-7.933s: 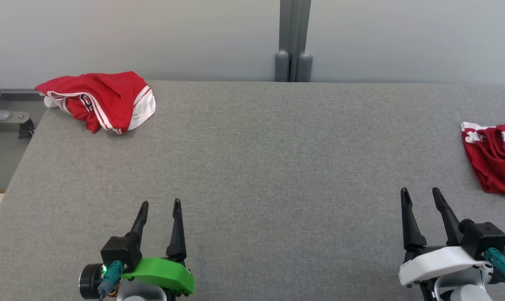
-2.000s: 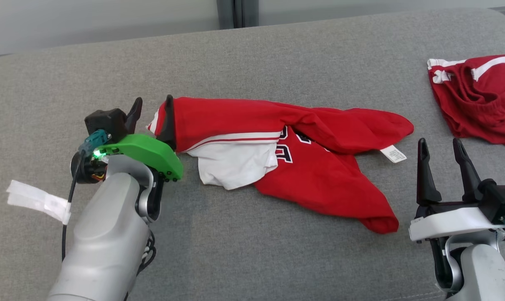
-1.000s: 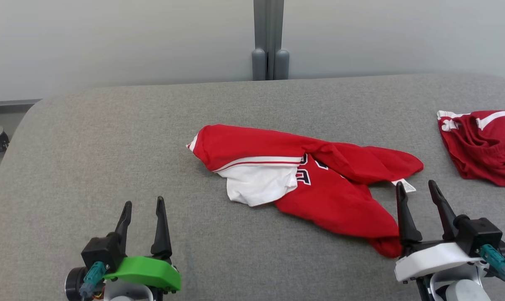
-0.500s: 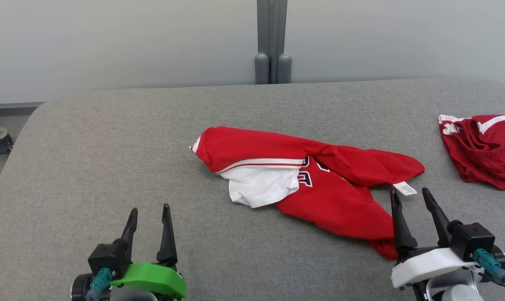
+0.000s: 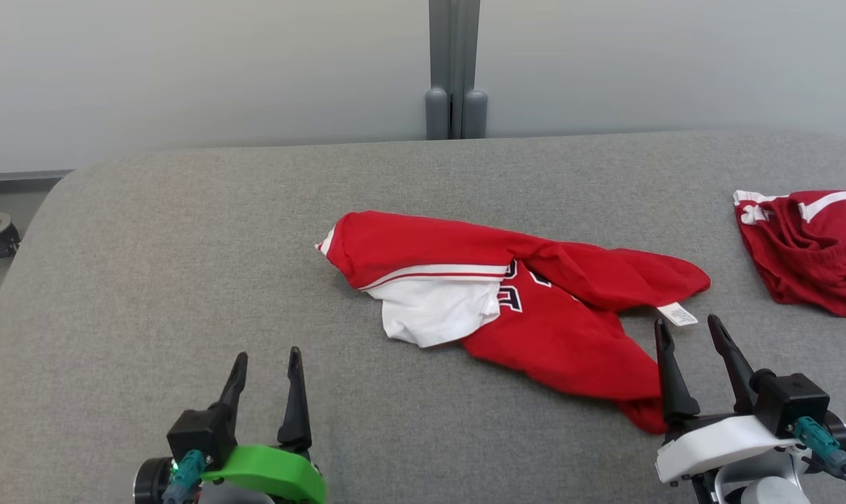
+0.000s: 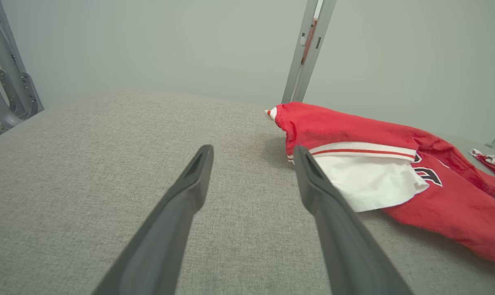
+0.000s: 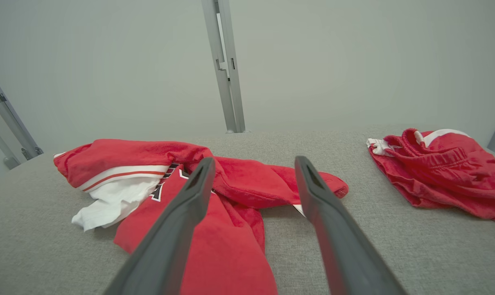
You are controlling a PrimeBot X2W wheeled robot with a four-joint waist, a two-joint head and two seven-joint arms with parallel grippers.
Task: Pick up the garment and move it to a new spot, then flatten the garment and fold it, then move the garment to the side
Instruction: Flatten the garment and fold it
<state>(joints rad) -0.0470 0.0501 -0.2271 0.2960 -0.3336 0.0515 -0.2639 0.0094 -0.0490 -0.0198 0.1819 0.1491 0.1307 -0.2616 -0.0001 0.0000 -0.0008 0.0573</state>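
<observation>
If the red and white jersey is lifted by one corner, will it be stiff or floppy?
Probably floppy: the red and white jersey lies crumpled in soft folds. Likely light: its thin layers lie low on the gray surface.

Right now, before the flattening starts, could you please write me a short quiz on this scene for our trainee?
1. True or false: the left gripper is shut on the red and white jersey.
2. Where on the grey table does the second red garment lie? A) toward its left side B) toward its right side C) on top of the jersey
3. Which gripper stands closer to the jersey?
Key: 1 false, both grippers are open and hold nothing; 2 B; 3 the right gripper, beside the jersey's near right end.
</observation>
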